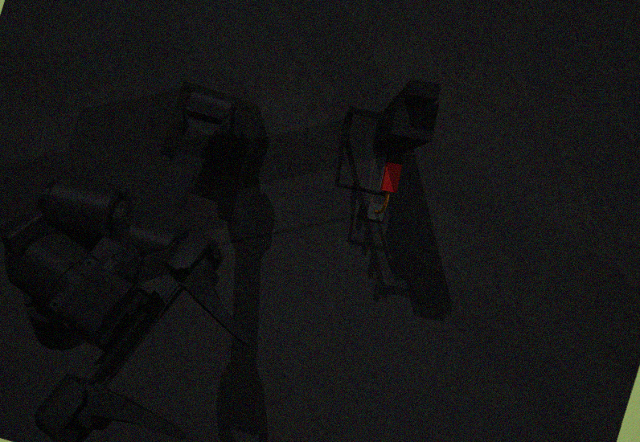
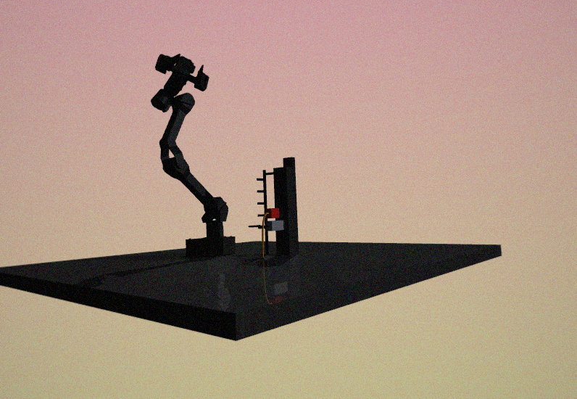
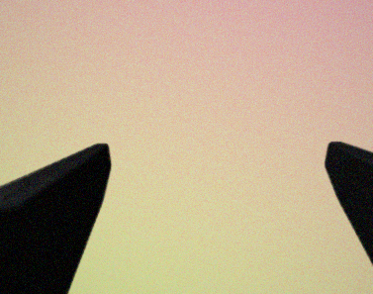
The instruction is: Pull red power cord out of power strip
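Tool: we see the tool (image 3: pixel 218 152) spread wide, gripping nothing, raised well above the strip (image 2: pixel 285 206).
Plug: the red plug (image 2: pixel 274 212) sits in the strip, at 3 o'clock from the arm base.
Handling: we judge it light, rigid; pinch its flat sides.
Cord: thin cord (image 2: pixel 263 239), limp.

plug (image 2: pixel 274 212) on upright power strip (image 2: pixel 289 206), arm (image 2: pixel 185 167) left of it, pincer (image 2: pixel 199 75) high above
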Robot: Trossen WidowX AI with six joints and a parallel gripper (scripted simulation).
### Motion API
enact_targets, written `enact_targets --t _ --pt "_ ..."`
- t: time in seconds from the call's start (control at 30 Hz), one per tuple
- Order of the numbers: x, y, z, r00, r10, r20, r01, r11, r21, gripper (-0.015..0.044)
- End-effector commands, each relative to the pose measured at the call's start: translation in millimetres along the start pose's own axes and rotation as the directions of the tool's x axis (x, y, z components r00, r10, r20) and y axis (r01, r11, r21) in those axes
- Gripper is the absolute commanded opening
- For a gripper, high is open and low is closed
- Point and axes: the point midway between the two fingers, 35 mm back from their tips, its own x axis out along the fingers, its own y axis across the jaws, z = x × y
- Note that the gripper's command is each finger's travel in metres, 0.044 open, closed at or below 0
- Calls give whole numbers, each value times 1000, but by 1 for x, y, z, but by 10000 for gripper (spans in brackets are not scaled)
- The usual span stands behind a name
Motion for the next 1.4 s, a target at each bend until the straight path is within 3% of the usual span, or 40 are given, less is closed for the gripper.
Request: enact_targets --t 0.0,0.27,0.53,0.83,1.1,1.37 --pt "-1 0 1 1000 -3 1 3 1000 0 374" --pt "-32 21 64 981 -162 111 161 987 17 164" --pt "-53 88 139 919 -246 309 254 967 15 160" --pt "-33 197 171 898 -115 424 145 989 -40 160" --pt "4 277 154 923 47 382 -17 997 -81 160" --pt "58 359 87 955 236 178 -232 972 -39 160"
